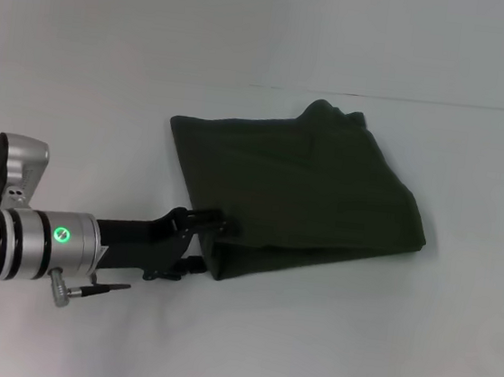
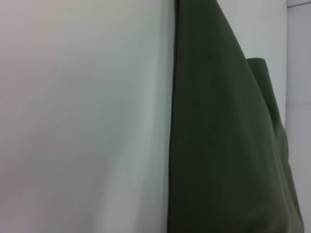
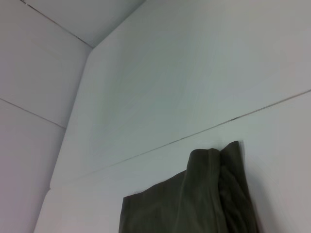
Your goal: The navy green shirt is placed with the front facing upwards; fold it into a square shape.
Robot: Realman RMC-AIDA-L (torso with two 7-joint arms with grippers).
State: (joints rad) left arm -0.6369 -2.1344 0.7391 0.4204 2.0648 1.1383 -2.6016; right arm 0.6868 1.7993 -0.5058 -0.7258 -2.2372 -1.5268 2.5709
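Olive navy green shirt (image 1: 302,190) lies folded on white table (image 1: 325,342); left gripper (image 1: 209,231) is open at its near-left corner.

A bare lab-like test space: plain white table (image 1: 323,360) against white panelled walls (image 3: 43,58).

The shirt (image 1: 301,194) is dark green. It is folded up into a shape close to a square, turned a bit like a diamond. It lies flat on the white desk (image 1: 352,346), nearer the far edge. One far corner is bunched up. No letters show.
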